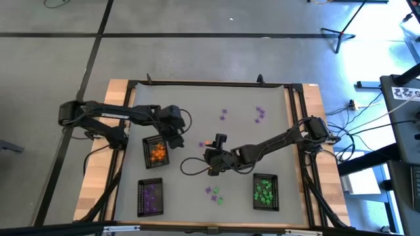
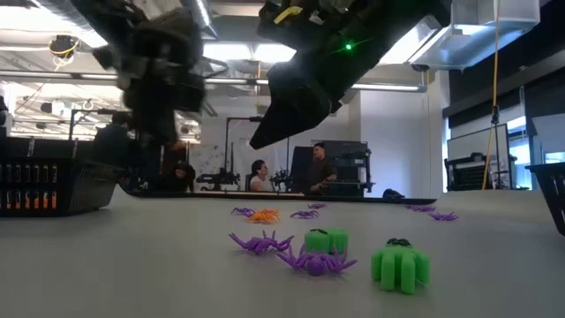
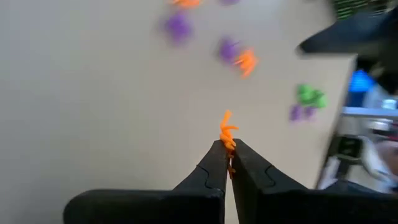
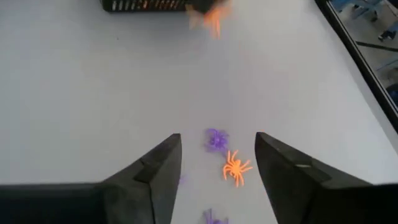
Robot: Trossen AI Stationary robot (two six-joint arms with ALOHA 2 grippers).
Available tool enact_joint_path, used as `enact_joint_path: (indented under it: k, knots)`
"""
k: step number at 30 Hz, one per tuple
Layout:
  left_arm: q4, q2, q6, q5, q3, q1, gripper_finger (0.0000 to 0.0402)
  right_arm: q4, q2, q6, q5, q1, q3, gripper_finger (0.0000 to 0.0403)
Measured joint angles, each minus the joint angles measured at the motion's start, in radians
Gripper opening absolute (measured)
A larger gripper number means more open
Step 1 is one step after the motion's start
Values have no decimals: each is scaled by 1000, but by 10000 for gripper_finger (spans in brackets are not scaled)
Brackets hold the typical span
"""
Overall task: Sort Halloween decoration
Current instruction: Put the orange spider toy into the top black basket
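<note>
Sorting is well under way on the grey table (image 1: 197, 124): three black mesh trays sit two on the left and one at the near right, the orange tray (image 1: 156, 152) with a heap of orange pieces, the purple tray (image 1: 150, 197) holding purple ones, and the green tray (image 1: 265, 191) filled with green. And here's the left claw (image 3: 227, 151), fingers pinched tight together on a tiny orange spider (image 3: 227, 130), its thin curled legs poking out past the tips; in the overhead view that claw (image 1: 176, 134) hangs just beside the orange tray, so I'd judge a drop-off is close. Over in the middle, the right claw (image 4: 217, 165) stands wide apart and empty, hovering over another orange spider (image 4: 235, 167) with a purple trinket (image 4: 216, 140) just beside it on the table. What's left? A purple cluster (image 1: 260, 114) toward the far side, another purple piece (image 1: 224, 115) near it, and a little mix of purple and green (image 1: 214, 193) between the two near trays. From table height these look like moulded plastic: spindly purple spiders (image 2: 311, 261) with hair-thin legs, and a chunky green piece (image 2: 400, 263) with stubby rounded lobes. The table surface is smooth and matte; the trays are rigid open grid. More than half done, I'd say, with scattered strays remaining.
</note>
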Motion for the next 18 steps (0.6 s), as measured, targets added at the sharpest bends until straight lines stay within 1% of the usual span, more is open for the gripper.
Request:
enact_joint_path:
  k: [4,10,12,14,18]
  knots:
    - [-210,-134,-8,-134,0,-26,0,-13,0,3,21,0,0,204]
    - [-463,-307,-128,-298,0,-113,0,-21,0,3,24,0,0,204]
    - [-510,-337,-147,-330,0,-142,0,-21,0,4,24,0,0,205]
    - [-546,-350,-159,-338,0,-163,0,-20,0,4,24,0,0,205]
    - [-547,-350,-216,-348,0,-184,1,-20,0,4,24,0,0,205]
